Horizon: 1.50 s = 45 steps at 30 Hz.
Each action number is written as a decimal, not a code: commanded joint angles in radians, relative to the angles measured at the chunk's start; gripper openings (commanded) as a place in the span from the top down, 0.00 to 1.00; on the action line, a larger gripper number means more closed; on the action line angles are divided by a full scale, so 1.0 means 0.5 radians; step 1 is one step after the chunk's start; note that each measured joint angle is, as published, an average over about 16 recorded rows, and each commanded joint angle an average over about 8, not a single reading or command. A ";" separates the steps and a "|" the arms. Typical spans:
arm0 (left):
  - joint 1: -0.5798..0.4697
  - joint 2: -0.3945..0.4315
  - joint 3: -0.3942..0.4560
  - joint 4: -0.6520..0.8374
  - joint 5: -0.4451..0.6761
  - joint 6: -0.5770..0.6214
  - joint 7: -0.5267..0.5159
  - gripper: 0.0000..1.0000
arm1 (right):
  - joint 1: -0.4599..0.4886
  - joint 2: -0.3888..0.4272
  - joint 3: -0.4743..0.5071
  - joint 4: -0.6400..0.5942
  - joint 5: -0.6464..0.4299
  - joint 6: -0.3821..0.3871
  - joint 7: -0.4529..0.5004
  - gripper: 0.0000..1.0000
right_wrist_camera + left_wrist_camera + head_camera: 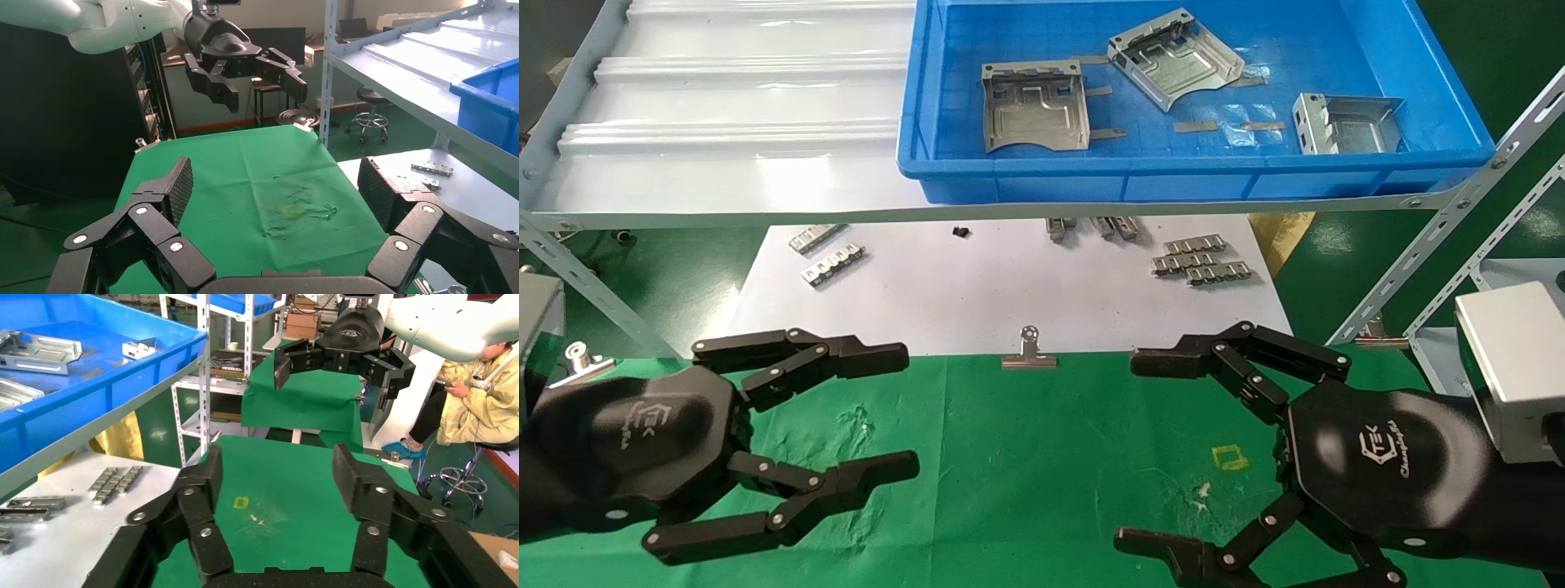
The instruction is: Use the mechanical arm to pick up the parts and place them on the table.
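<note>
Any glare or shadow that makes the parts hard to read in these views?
Head view: soft glare streaks on the white shelf sheet; the three parts in the blue bin read clearly. Left wrist view: parts cut off at the frame edge. Right wrist view: only the bin's corner shows, no parts in it.
</note>
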 commanded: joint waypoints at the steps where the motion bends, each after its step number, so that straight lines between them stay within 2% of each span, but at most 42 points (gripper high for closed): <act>1: 0.000 0.000 0.000 0.000 0.000 0.000 0.000 1.00 | 0.000 0.000 0.000 0.000 0.000 0.000 0.000 0.00; 15: 0.000 0.000 0.000 0.000 0.000 0.000 0.000 1.00 | 0.006 0.001 0.002 0.000 -0.004 0.005 -0.002 0.00; 18: 0.000 0.000 0.000 0.000 0.000 0.000 0.000 1.00 | 0.057 -0.014 0.013 -0.021 -0.027 0.058 -0.008 0.00; 21: 0.000 0.000 0.000 0.000 0.000 0.000 0.000 1.00 | 0.175 -0.062 0.022 -0.076 -0.085 0.169 -0.010 0.00; 26: 0.000 0.000 0.000 0.000 0.000 0.000 0.000 1.00 | 0.475 -0.211 -0.014 -0.244 -0.283 0.431 0.004 0.00; 34: 0.000 0.000 0.000 0.000 0.000 0.000 0.000 1.00 | 1.001 -0.578 -0.246 -0.694 -0.838 0.936 0.087 0.00; 37: 0.000 0.000 0.000 0.000 0.000 0.000 0.000 1.00 | 1.176 -0.725 -0.359 -0.921 -1.050 1.076 0.127 0.00; 38: 0.000 0.000 0.000 0.000 0.000 0.000 0.000 1.00 | 1.228 -0.771 -0.395 -1.001 -1.113 1.108 0.139 0.08; 43: 0.000 0.000 0.000 0.000 0.000 0.000 0.000 0.99 | 1.460 -0.986 -0.554 -1.412 -1.367 1.196 0.160 0.71; 44: 0.000 0.000 0.000 0.000 0.000 0.000 0.000 0.90 | 1.496 -1.024 -0.578 -1.488 -1.405 1.205 0.153 0.83; 45: 0.000 0.000 0.000 0.000 0.000 0.000 0.000 0.78 | 1.531 -1.061 -0.600 -1.563 -1.438 1.213 0.144 0.96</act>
